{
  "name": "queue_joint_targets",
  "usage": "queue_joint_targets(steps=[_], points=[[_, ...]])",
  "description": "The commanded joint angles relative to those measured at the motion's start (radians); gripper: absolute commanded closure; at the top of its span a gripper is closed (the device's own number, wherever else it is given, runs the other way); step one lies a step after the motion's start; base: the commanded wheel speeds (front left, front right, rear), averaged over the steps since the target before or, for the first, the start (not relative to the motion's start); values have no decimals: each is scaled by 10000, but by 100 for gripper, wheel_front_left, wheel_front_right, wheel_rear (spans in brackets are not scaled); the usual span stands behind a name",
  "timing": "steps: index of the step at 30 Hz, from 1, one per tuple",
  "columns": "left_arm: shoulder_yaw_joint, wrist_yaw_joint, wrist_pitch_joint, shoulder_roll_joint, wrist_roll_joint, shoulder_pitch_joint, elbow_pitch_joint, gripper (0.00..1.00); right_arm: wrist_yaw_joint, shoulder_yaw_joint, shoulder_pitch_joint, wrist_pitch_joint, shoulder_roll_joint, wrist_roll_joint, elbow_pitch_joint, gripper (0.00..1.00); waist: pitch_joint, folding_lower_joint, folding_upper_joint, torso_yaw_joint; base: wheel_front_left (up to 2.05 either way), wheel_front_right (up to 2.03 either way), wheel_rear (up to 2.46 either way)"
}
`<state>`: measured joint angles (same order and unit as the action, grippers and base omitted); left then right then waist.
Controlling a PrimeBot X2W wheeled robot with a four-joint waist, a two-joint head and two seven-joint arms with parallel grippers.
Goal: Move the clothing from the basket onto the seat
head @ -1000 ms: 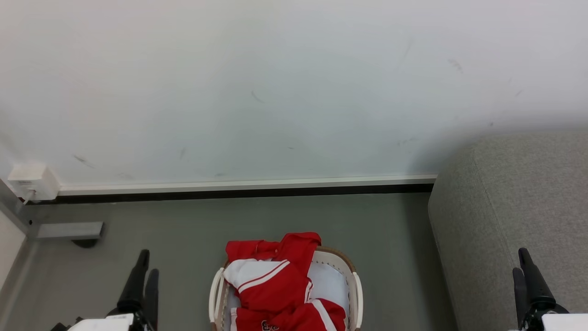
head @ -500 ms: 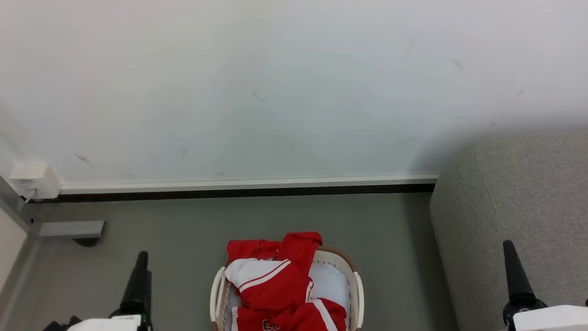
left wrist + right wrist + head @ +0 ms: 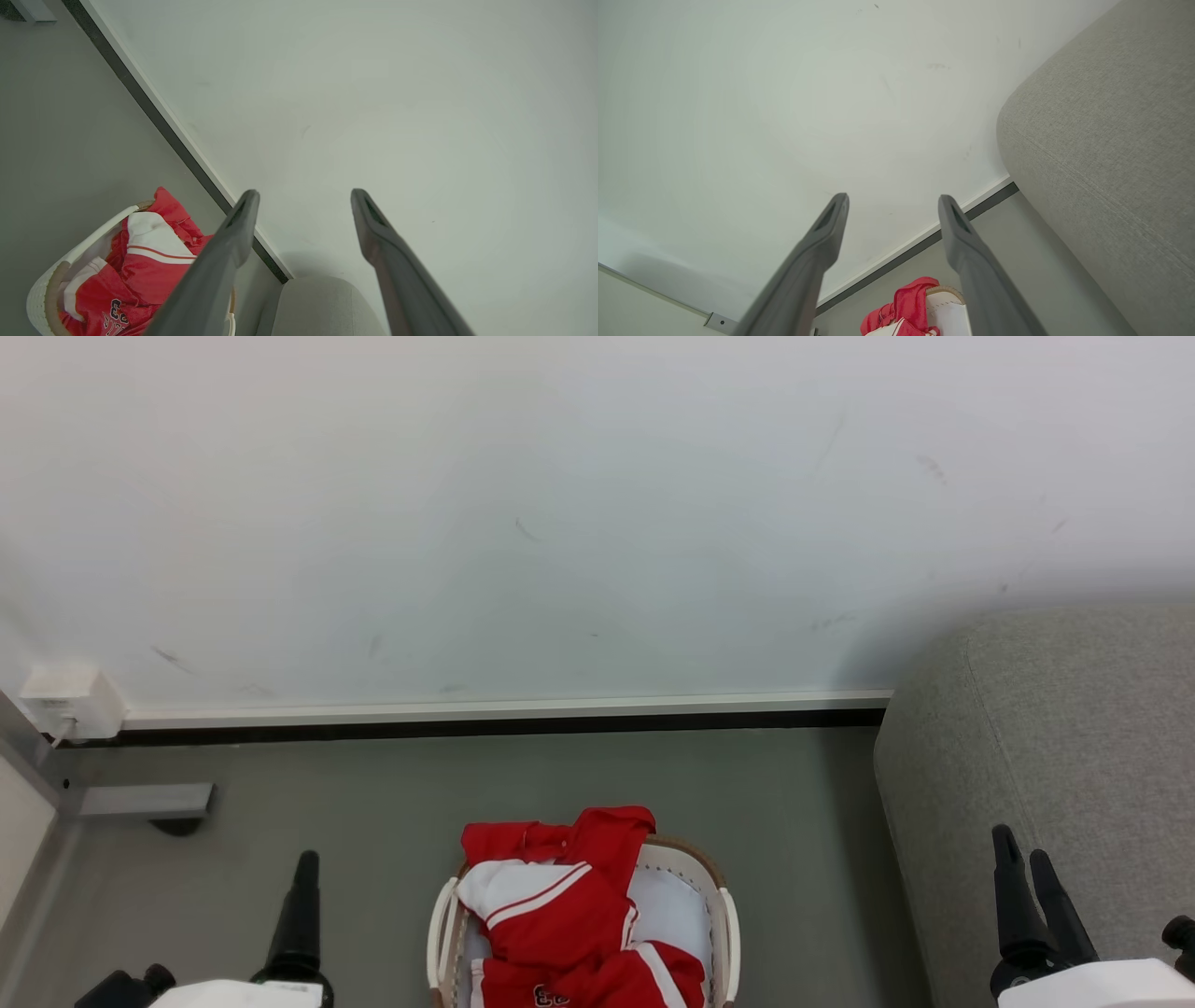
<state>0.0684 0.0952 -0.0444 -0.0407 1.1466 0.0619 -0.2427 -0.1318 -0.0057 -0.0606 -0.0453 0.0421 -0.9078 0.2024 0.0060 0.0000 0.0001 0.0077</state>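
down on the floor (image 3: 373, 821), between the left hand (image 3: 303, 896) and the right hand (image 3: 1019, 845), the clothing (image 3: 551, 924) lies heaped in the basket (image 3: 724, 933), none yet on the seat (image 3: 1074, 728) at the right. both hands are spread wide and empty; the left looks nearer the pile.

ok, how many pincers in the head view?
2: left pincer at lower left over the floor, left of the laundry basket; right pincer at lower right, in front of the grey sofa. Both open, empty.
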Motion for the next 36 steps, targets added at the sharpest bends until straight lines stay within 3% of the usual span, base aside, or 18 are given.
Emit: queue_joint_targets(steps=[1, 14, 36], points=[[-41, -93, -156, -86, -496, 21, 206, 0, 6, 62, -73, -140, 100, 607, -135, 0, 2, 0, -1, -3, 0, 0, 0], [-417, -355, -584, -95, -3432, -173, 683, 0, 9, 162, -23, -562, 105, 2652, 112, 0, 11, 0, -1, -33, 0, 0, 0], [-461, -659, -1167, -108, -6642, -452, 1047, 0, 12, 418, 27, -1154, 111, 5376, 401, 0, 47, 0, -1, -12, 0, 0, 0]])
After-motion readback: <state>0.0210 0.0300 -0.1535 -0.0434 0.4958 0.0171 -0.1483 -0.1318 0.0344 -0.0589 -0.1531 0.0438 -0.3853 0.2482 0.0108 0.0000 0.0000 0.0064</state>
